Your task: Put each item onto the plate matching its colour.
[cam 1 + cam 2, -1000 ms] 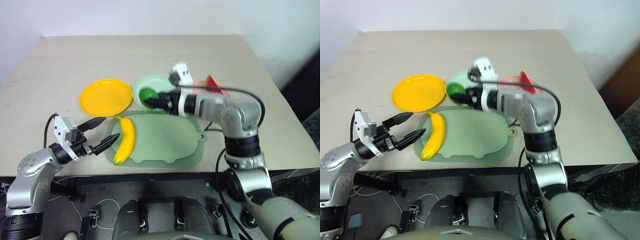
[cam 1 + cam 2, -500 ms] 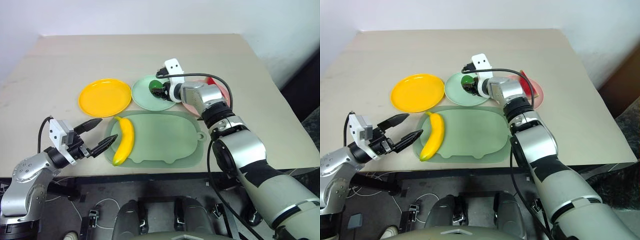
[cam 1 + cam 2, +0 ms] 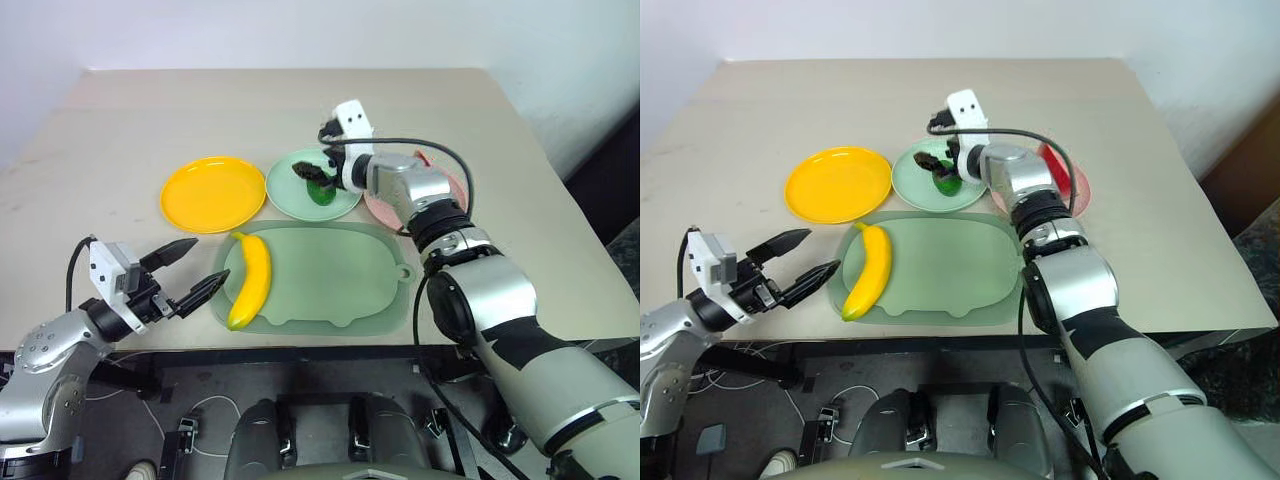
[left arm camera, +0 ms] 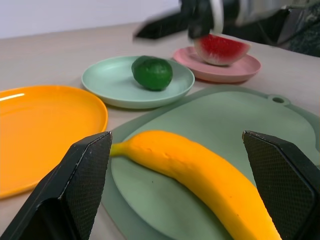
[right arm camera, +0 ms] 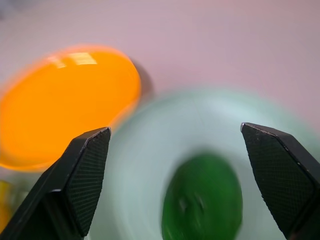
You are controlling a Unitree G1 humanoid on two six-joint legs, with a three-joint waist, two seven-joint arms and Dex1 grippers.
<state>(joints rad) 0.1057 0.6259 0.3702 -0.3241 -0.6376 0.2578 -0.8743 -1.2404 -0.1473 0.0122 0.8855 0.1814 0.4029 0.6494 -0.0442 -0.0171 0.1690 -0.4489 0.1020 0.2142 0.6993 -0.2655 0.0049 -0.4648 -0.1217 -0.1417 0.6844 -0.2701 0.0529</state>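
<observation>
Banana (image 3: 248, 292) on tray (image 3: 330, 275): light, stiff, slick; I'd grip mid-curve with my left pincer (image 3: 195, 272), jaws apart; right pincer (image 3: 318, 178) apart over pepper (image 3: 322, 192).

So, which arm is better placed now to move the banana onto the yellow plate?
The left. Its open left gripper sits right beside the banana, which lies on the green tray. The right gripper is open above the pepper, farther from the banana and the orange-yellow plate.
</observation>
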